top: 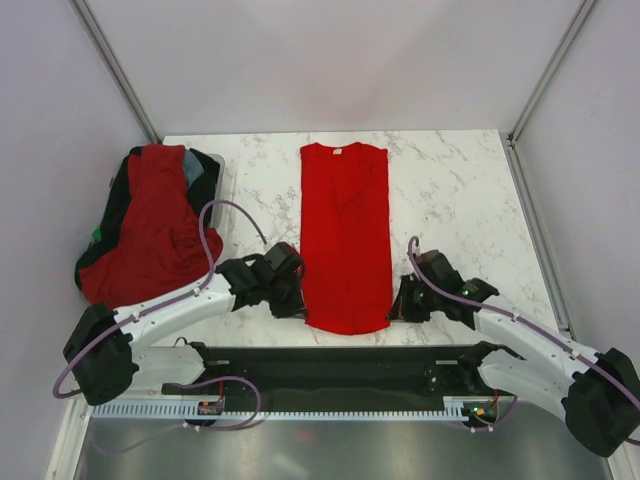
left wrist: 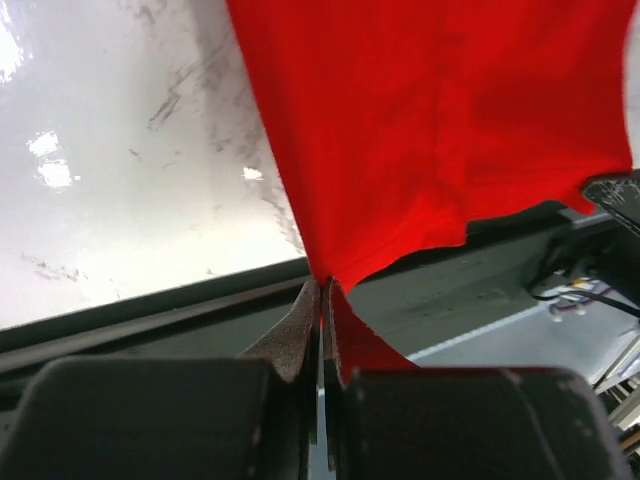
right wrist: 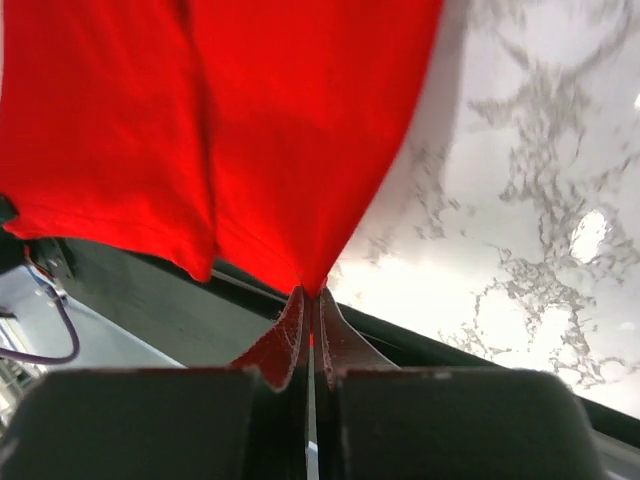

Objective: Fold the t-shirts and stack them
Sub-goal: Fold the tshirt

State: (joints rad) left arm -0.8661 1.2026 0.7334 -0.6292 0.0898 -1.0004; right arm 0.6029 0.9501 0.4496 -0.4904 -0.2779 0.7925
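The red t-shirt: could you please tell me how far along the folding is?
Done: red t-shirt lies narrowed lengthwise, sleeves tucked in. In hand: left fingers and right fingers pinch its near hem corners. Left: crosswise folds, then the heap of shirts over the bin.

We find no readable text; the white neck label (top: pixel 337 151) on the red t-shirt (top: pixel 345 240) is too small to read

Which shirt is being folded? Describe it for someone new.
On the marble table, look at the middle. A bright red shirt lies there as a long strip, collar far. Unlike the crumpled heap at the left, it is flat, its near corners pinched by the left gripper and right gripper.
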